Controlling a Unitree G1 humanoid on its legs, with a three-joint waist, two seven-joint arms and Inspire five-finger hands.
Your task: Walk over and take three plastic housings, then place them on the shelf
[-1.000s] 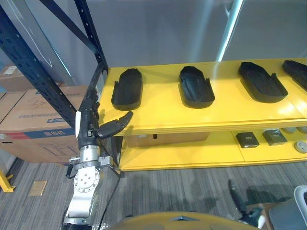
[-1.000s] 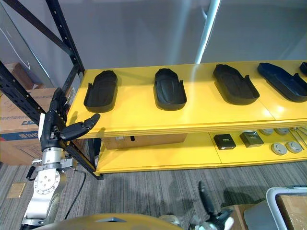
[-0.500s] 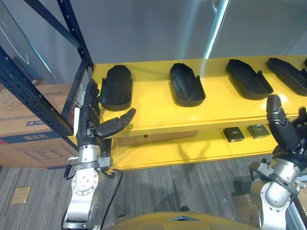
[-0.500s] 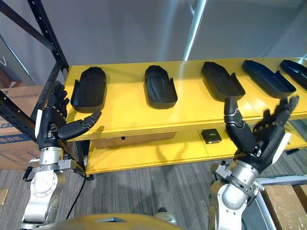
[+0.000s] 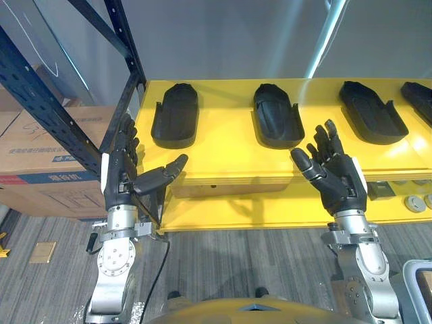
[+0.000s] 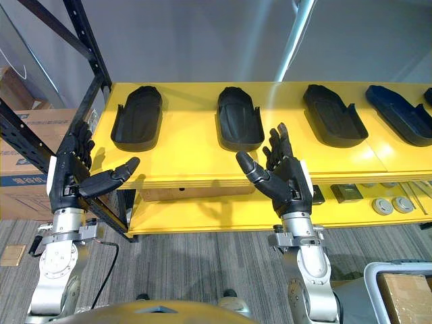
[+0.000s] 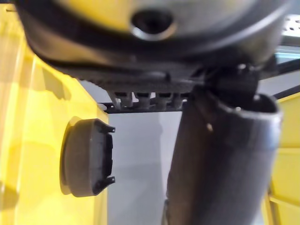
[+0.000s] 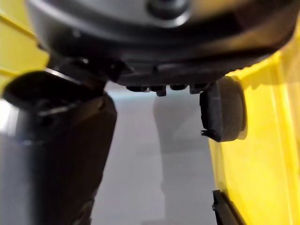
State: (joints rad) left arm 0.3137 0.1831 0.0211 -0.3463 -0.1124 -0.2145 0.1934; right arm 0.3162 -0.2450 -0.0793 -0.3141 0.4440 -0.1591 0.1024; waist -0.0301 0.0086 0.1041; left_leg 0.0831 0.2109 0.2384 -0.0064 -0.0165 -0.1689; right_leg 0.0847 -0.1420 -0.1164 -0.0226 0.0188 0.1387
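Several black plastic housings lie in a row on the yellow top shelf (image 5: 223, 158): a left one (image 5: 175, 115), a middle one (image 5: 277, 116), a right one (image 5: 371, 111) and another at the far right (image 6: 398, 115). My left hand (image 5: 125, 169) is raised before the shelf's front edge, below the left housing, open and empty. My right hand (image 5: 337, 175) is up in front of the edge, below and right of the middle housing, open and empty. One housing (image 7: 86, 157) appears past the thumb in the left wrist view, another (image 8: 222, 115) in the right wrist view.
A dark blue rack upright (image 5: 47, 101) slants down at the left, with cardboard boxes (image 5: 40, 169) behind it. The lower yellow shelf holds small grey parts (image 6: 381, 202). A white bin with a cardboard box (image 6: 405, 290) stands on the grey carpet at the lower right.
My right hand has risen from low at the right to in front of the shelf edge, fingers spread. The camera has shifted. The left hand holds about the same pose.
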